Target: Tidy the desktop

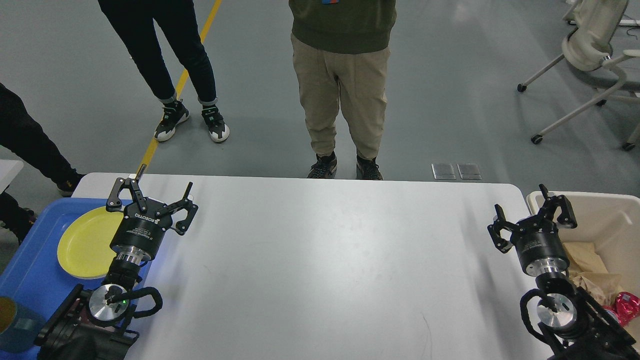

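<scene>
Desktop (320, 260) fills the middle of the head view, wide white slab with rounded corners, its surface bare between the arms. Judged rigid, heavy, smooth and likely slippery; not a thing to lift, only to clear, so nothing on it calls for a grasp at present. Left gripper (156, 196) hovers by the far-left corner, fingers spread apart, holding nothing. Right gripper (532, 212) hangs at the right edge, fingers likewise parted and empty. Blue tray (30, 280) sits just beside the left edge, carrying a yellow plate (85, 242) and a dark cup (12, 325) at the lower corner, only partly in view. Beige bin (620, 210) stands against the right edge with brown paper (587, 265) and a red wrapper (625, 305) inside. Task looks close to done, judging by the items already off the top. Open room: the whole centre span is free for sweeping either arm inward. Cautions: two people (342, 85) stand near the far edge, so long reaches forward want care; the tray rim and bin wall bound the sideways travel.
</scene>
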Controlling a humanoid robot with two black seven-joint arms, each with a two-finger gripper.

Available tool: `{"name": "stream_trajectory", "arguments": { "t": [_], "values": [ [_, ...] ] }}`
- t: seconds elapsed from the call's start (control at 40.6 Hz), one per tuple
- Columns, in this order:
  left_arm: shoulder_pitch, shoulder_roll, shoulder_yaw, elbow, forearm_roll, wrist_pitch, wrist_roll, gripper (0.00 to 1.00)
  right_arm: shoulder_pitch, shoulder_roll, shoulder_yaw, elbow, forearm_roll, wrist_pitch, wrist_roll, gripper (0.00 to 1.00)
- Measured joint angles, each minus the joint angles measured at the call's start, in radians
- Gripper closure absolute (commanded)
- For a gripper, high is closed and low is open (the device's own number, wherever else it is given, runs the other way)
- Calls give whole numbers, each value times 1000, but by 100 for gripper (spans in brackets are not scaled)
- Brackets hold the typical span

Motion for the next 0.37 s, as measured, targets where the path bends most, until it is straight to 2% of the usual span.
{"name": "stream_trajectory", "arguments": {
  "t": [0.148, 0.37],
  "values": [
    [0, 0, 0, 0, 0, 0, 0, 4, 3, 2, -6, -30, 1, 23, 20, 0],
    [0, 0, 0, 0, 0, 0, 0, 4, 6, 16, -1, -22, 26, 19, 25, 0]
  ]
}}
